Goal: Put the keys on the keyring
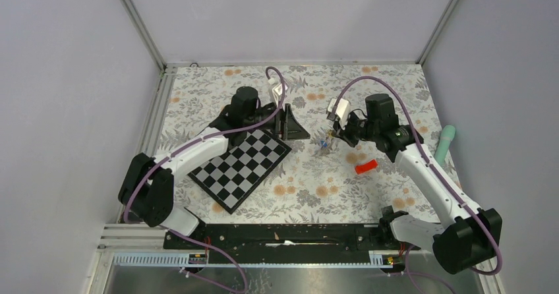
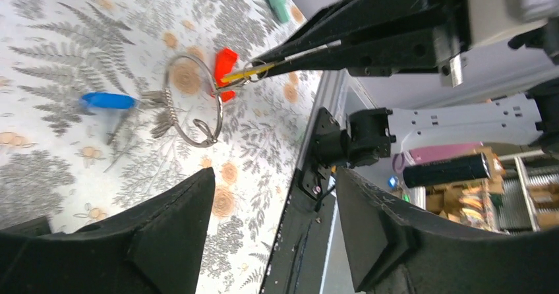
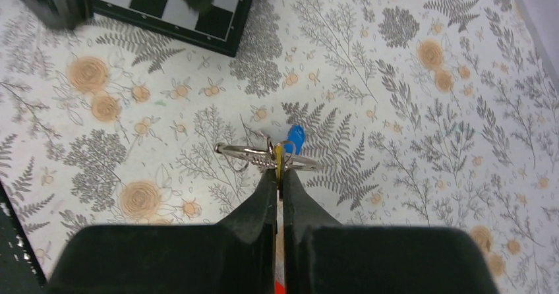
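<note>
My right hand (image 3: pixel 279 175) is clamped on the slim silver key with the yellowish-gold head (image 3: pixel 279 157). The key projects past the fingertips and meets the thin round silver metal split keyring (image 3: pixel 237 150) directly ahead of that hand. The keyring hangs in the air above the floral-patterned bench (image 3: pixel 428 142). The silver key with the blue plastic cap (image 3: pixel 296 138) sits just beyond the keyring, slightly right of the fingertips. My left hand (image 2: pixel 273 188) is spread apart, holding nothing, with the keyring ahead of it.

Silver keyring (image 3: pixel 232 149), gold key (image 2: pixel 238 75), blue key (image 2: pixel 105 101), floral tablecloth (image 1: pixel 316 175).
</note>
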Available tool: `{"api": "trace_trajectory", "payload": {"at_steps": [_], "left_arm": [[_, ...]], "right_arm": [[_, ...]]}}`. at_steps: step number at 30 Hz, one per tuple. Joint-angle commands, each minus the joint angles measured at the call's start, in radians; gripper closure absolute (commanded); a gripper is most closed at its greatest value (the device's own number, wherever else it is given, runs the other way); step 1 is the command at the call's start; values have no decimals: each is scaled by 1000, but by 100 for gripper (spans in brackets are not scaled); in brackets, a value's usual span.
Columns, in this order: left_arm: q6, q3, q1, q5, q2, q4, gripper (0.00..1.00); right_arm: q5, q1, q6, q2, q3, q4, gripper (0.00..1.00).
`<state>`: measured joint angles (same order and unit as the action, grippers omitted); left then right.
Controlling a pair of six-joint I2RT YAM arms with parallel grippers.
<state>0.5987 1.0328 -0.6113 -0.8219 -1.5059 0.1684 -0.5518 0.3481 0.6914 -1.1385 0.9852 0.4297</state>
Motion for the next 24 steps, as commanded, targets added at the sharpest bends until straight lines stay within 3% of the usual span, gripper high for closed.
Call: {"api": "trace_trajectory", "payload": {"at_steps": [1,8,16,24], "left_arm": [[-25,32,49,85,81,-5,28],[-50,65,110,182,99,-88,22],[-44,55,141,197,110,-95,19],[-24,58,147,178,97,-92,18]], "right_arm": [[97,3,55,17,-16,-18,100],[96,82,0,-22,37,-22,100],[43,149,-53,-70,139,-4,100],[263,113,60,-36,-14,7,100]]}}
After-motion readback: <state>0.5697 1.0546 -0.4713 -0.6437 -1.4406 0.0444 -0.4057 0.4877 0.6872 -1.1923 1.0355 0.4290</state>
